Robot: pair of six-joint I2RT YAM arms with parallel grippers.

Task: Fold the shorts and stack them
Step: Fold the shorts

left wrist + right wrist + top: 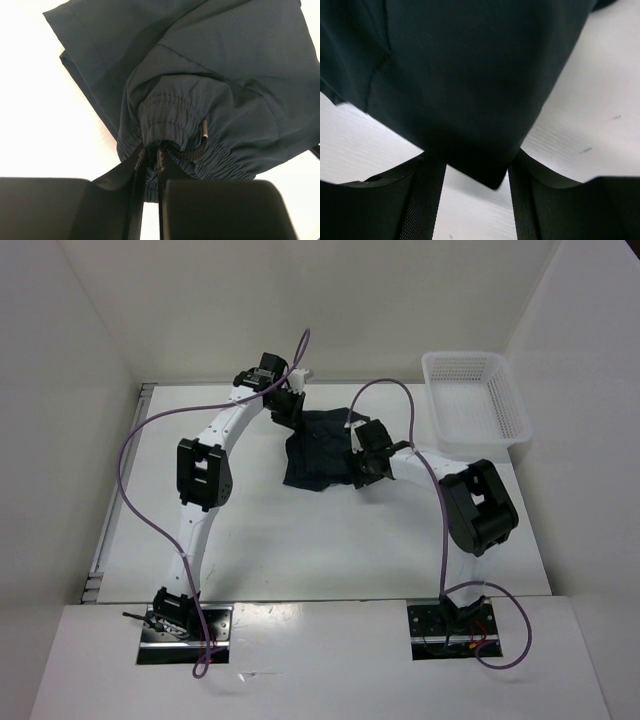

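Item: shorts [318, 448], 1 pc, bunched mid-table [300, 540] betw. your 2 arms.
- L gripper [151, 152]: clenched on gathered waistband [170, 107], far-left end.
- R gripper [475, 170]: spread, gripping nothing; cloth corner hangs betw. fingers [427, 200], near-right end.
- Long axis prob. waistband-to-corner; R arm nearer free corner.

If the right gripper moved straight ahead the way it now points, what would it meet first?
The shorts. A dark corner of the fabric hangs directly ahead of the right gripper, apparently reaching between its open fingers, with the white table beyond. Exact depth is unclear.
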